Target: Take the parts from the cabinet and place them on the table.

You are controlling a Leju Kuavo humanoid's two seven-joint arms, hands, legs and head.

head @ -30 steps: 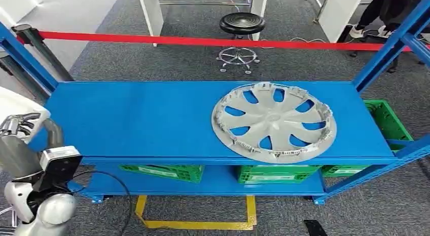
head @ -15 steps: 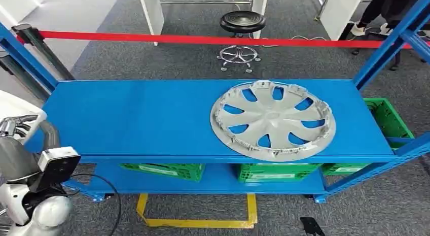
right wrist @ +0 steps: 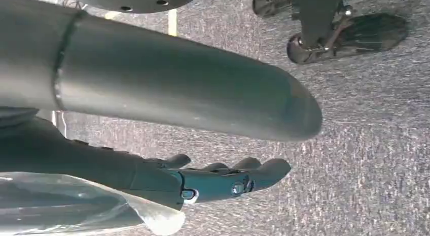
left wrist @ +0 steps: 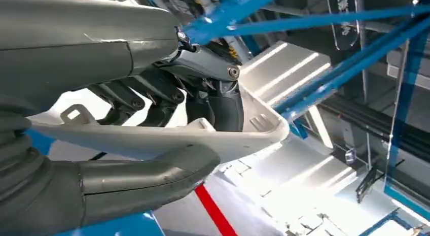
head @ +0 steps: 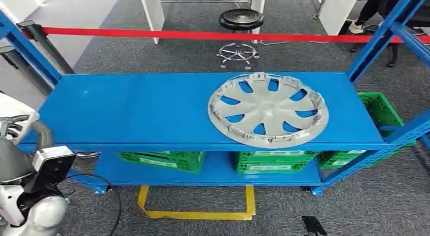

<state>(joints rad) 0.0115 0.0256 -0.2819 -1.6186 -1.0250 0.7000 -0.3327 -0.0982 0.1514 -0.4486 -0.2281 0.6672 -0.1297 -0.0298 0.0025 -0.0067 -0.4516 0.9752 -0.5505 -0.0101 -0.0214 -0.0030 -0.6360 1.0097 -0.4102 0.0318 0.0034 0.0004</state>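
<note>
Silver-grey hubcap (head: pixel 267 110) lies flat on my blue cabinet's top shelf (head: pixel 127 114), right of centre frame. My left hand (left wrist: pixel 152 119) pinches a white plastic part (left wrist: pixel 167 137) between thumb and dark fingers (left wrist: pixel 213 101). My right hand (right wrist: pixel 203 180) hangs over carpet, fingers apart, holding nothing. Green crates (head: pixel 162 161) sit on the shelf below.

1. The left arm (head: pixel 38 210) is silver, with rounded polished joint shells.
2. A black camera box with a pale face (head: pixel 49 162) is mounted just behind the left hand (head: pixel 15 125).
3. A black cable (head: pixel 109 188) loops out beside that arm.
4. The left hand's thumb (left wrist: pixel 147 177) is thick and grey, its fingers (left wrist: pixel 213 101) darker, with a bare screw at one pivot.
5. The right hand (right wrist: pixel 223 177) has dark teal-grey fingers below a smooth grey thumb (right wrist: pixel 192 91).
</note>
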